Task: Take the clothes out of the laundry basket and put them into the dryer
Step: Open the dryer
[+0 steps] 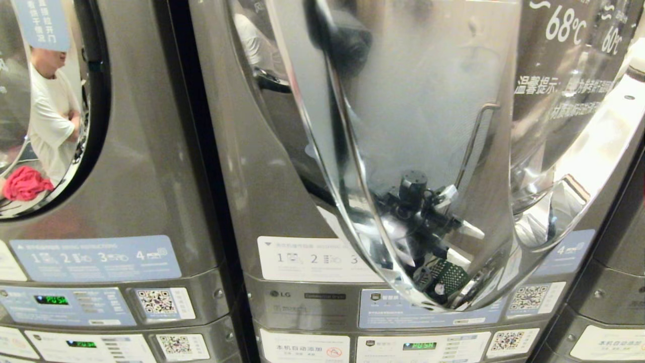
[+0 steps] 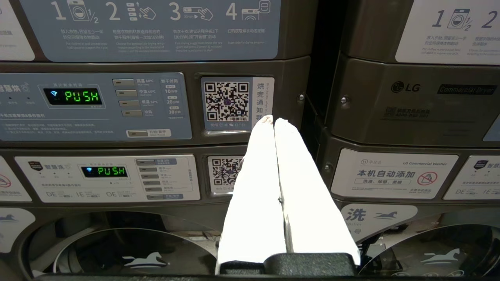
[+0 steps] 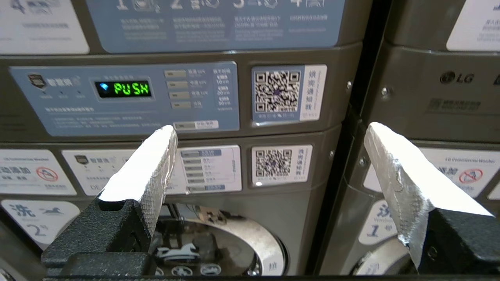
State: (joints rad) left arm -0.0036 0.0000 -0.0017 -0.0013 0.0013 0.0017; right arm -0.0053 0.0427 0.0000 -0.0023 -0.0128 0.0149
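The dryer (image 1: 282,166) fills the middle of the head view, its round chrome-rimmed door (image 1: 418,166) swung out toward the camera so that the glass mirrors the robot. No laundry basket shows in any view; the only cloth to be seen is a red garment (image 1: 24,183) reflected in the door glass (image 1: 45,111) of the neighbouring machine at the left edge, together with the reflection of a person in a white shirt (image 1: 50,121). Under the open door runs the control panel (image 1: 428,307) with a QR sticker (image 1: 528,297) and a green display (image 1: 419,346). Neither arm shows directly in the head view. In the left wrist view the left pincer (image 2: 271,121) is closed on nothing, its white fingertips (image 2: 285,128) pressed together, level before a QR label (image 2: 227,100) and a display reading PUSH (image 2: 81,96). In the right wrist view the right pincer (image 3: 269,130) stands wide open and empty, facing another PUSH display (image 3: 132,89) above a lower round door (image 3: 234,242).
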